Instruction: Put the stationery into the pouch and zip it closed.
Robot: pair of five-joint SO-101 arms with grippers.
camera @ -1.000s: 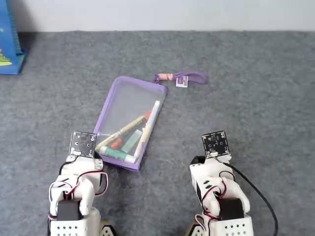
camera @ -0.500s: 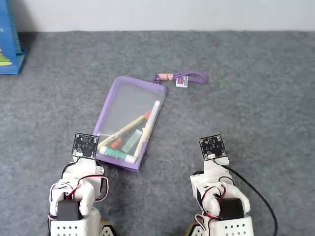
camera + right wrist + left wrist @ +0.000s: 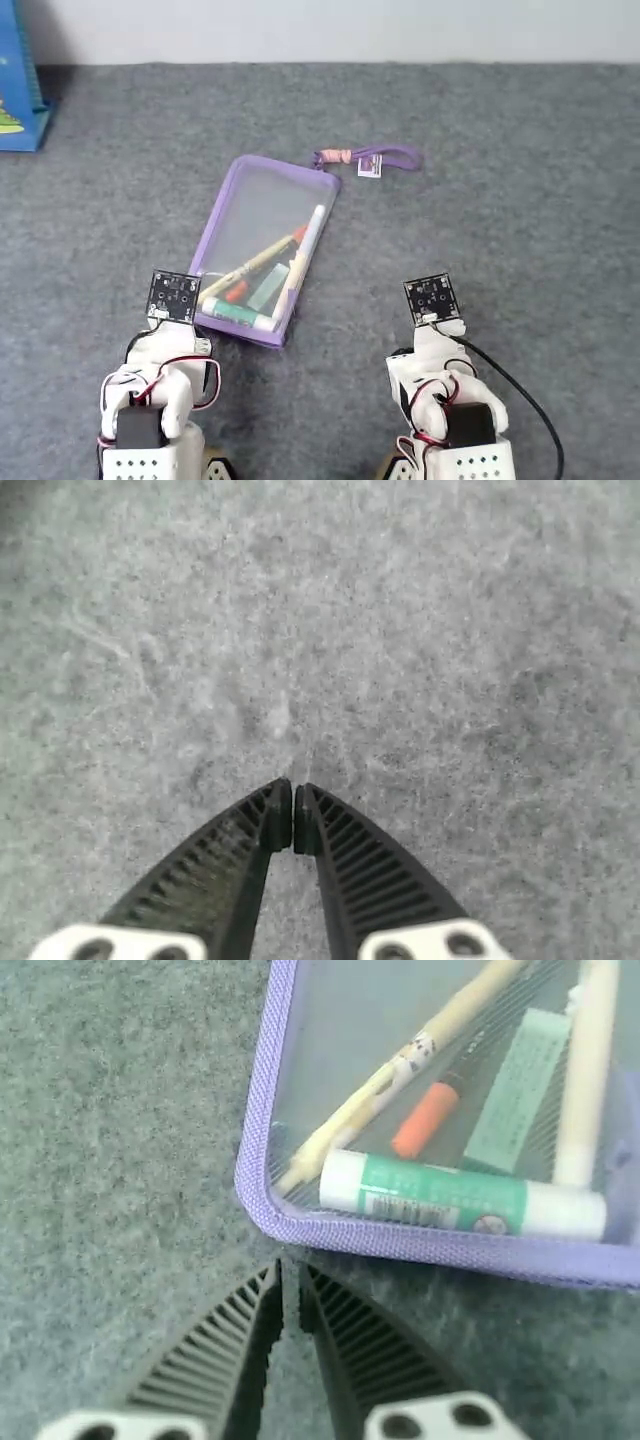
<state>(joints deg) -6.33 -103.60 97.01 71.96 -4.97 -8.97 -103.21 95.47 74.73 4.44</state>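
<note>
The pouch [image 3: 262, 250] lies left of the surface's [image 3: 520, 200] middle. The left pincer [image 3: 290, 1282], closed, sits beside its corner, near the glue stick [image 3: 460, 1197] inside. The right pincer [image 3: 292, 818] is closed too.

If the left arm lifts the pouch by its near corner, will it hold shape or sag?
Probably sags: the pouch looks like thin see-through mesh with a soft fabric border. The glue stick and pencil lie loose inside, so they would likely slide toward the low end. Likely light, given few small items.
</note>
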